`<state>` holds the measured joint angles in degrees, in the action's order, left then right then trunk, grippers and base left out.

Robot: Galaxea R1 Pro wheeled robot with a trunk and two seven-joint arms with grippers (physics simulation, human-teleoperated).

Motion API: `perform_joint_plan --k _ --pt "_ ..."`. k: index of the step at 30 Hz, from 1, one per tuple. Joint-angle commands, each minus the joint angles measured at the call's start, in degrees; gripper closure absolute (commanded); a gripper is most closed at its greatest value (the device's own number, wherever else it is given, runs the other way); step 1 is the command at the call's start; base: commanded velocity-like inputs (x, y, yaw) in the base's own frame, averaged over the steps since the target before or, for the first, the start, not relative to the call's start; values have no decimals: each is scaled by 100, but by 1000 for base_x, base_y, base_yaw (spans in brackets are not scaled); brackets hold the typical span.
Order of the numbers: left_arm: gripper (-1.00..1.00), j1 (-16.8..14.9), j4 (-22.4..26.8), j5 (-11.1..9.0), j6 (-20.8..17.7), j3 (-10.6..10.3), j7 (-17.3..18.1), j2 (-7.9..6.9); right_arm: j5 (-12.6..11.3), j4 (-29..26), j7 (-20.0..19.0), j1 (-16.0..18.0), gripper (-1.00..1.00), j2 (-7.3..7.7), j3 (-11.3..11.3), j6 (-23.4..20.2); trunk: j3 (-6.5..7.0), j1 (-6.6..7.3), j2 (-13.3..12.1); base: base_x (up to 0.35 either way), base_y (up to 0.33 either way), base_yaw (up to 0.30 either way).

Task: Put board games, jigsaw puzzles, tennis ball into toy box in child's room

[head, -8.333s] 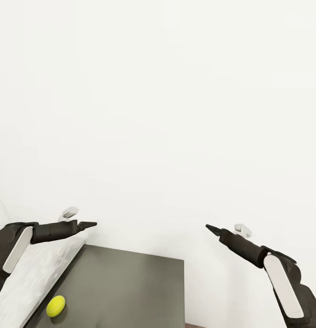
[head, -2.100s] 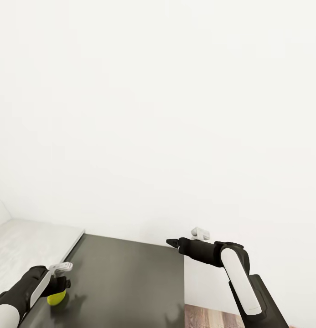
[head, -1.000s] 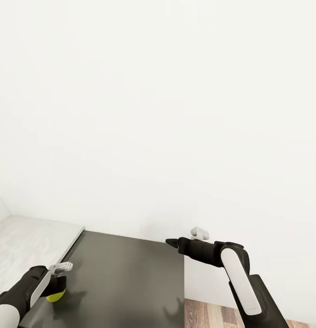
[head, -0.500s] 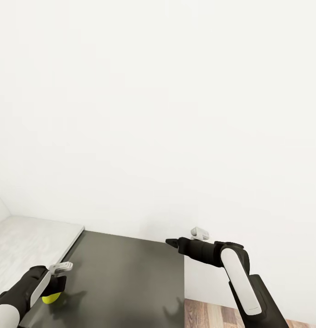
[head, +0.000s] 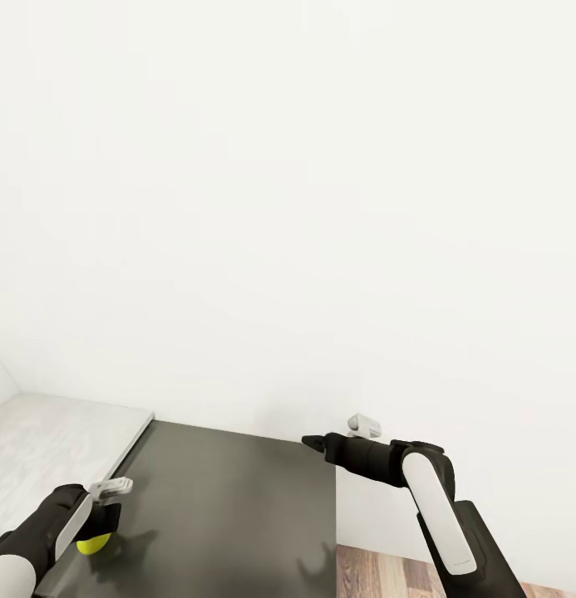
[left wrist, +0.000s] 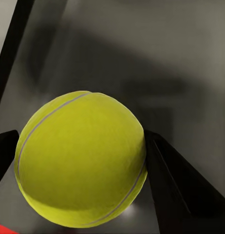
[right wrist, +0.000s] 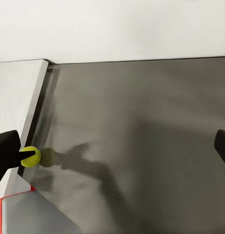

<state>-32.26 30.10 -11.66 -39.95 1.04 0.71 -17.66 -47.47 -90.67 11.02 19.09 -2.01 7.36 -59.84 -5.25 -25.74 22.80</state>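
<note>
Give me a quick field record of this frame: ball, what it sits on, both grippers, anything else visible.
tennis ball: yellow-green, on the dark grey top
dark grey top: lower unit beside the pale speckled table
left gripper: fingers on either side of the ball, appearing to touch it
right gripper: raised near the top's far right corner, holding nothing
background: white wall, wood-plank floor

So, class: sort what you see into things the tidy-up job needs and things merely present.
Job:
yellow-green felt tennis ball
pale grey speckled table
left claw
dark grey-topped side unit

Merely present:
plain white wall
wood-plank floor
</note>
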Motion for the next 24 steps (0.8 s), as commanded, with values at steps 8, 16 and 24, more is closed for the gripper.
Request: perform_joint_plan --k 8,16,24 --pt "100 0 6 -4 -38 21 22 -1 -60 -3 58 6 -100 -1 2 -16 -14 -4 12 0 0 0" --pt "100 0 57 -25 -39 51 40 -10 -55 -3 58 4 -100 -1 -5 -16 -14 -4 12 0 0 0" --pt "100 -8 87 -40 -99 73 644 -52 -52 -3 58 6 -100 5 -7 -16 -14 -4 12 0 0 0"
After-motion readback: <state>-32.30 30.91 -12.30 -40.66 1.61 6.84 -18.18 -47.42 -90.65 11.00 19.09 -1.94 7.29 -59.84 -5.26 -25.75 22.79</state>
